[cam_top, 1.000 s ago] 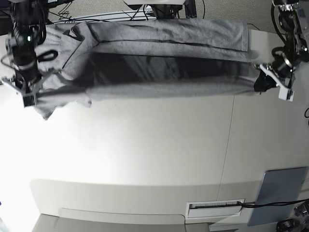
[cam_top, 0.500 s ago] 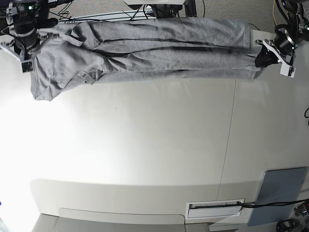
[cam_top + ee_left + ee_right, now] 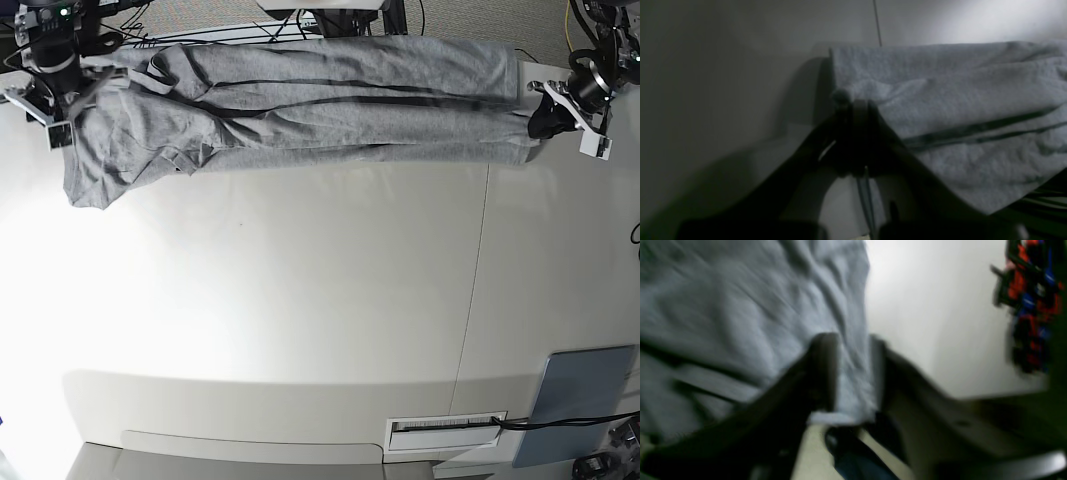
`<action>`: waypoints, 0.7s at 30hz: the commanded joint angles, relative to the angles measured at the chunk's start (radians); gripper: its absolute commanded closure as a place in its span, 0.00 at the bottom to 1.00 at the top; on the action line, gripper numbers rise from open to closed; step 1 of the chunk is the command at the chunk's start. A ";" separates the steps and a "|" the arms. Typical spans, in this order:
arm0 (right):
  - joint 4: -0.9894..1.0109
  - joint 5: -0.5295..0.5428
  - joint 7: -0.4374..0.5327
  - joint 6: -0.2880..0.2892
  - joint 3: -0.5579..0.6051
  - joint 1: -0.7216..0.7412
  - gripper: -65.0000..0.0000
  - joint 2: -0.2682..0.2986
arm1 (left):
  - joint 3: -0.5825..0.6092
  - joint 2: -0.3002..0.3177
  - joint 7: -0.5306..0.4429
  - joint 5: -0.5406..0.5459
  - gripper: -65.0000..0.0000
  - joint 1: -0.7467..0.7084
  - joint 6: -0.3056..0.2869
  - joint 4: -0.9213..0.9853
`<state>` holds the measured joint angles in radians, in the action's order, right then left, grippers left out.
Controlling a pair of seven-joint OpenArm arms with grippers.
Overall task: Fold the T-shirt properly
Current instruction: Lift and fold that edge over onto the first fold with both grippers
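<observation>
The heather-grey T-shirt point(image 3: 330, 105) lies stretched in a long, creased band along the far edge of the white table point(image 3: 300, 300), plain side showing. My left gripper point(image 3: 546, 116) is at its right end, shut on the fabric edge; in the left wrist view the gripper point(image 3: 857, 105) pinches the T-shirt point(image 3: 957, 100) at its corner. My right gripper point(image 3: 58, 112) is at its left end. In the blurred right wrist view the gripper point(image 3: 850, 373) is opening over the T-shirt point(image 3: 740, 300).
A grey-blue flat panel point(image 3: 584, 402) lies at the near right corner, with a white slotted strip point(image 3: 445, 431) beside it. A table seam point(image 3: 475, 300) runs front to back. Cables point(image 3: 240, 30) hang beyond the far edge; red and blue wiring point(image 3: 1023, 306) shows right.
Over the last second both grippers carried the lifted near edge of the T-shirt toward the far edge, closing the fold. In the last half second only the right gripper moved, opening.
</observation>
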<state>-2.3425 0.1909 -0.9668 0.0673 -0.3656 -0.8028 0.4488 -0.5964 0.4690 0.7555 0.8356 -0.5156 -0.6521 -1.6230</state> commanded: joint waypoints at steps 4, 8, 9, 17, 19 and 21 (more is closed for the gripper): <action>-0.014 0.044 0.017 0.159 0.042 0.045 0.64 0.021 | -0.011 0.021 -0.023 0.018 1.00 -0.003 -0.004 -0.014; 0.035 -0.019 0.022 0.277 0.177 0.116 0.64 0.076 | -0.011 0.021 -0.023 0.018 1.00 -0.002 -0.004 -0.014; 0.049 -0.061 0.021 0.277 0.218 0.134 0.64 0.094 | -0.011 0.021 -0.023 0.018 1.00 -0.002 -0.004 -0.014; 0.170 -0.242 0.027 0.272 0.485 0.168 0.64 0.220 | -0.011 0.021 -0.023 0.018 1.00 -0.002 -0.003 -0.014; 0.172 -0.268 0.026 0.251 0.520 0.168 0.64 0.241 | -0.011 0.021 -0.022 0.018 1.00 -0.003 -0.003 -0.014; 0.172 -0.293 0.026 0.234 0.530 0.168 0.64 0.253 | -0.011 0.021 -0.023 0.018 1.00 -0.002 -0.003 -0.014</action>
<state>-2.1559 -0.0883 -0.9493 0.3103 0.1715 -0.6346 0.6842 -0.5968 0.4690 0.7551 0.8356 -0.5156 -0.6521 -1.6234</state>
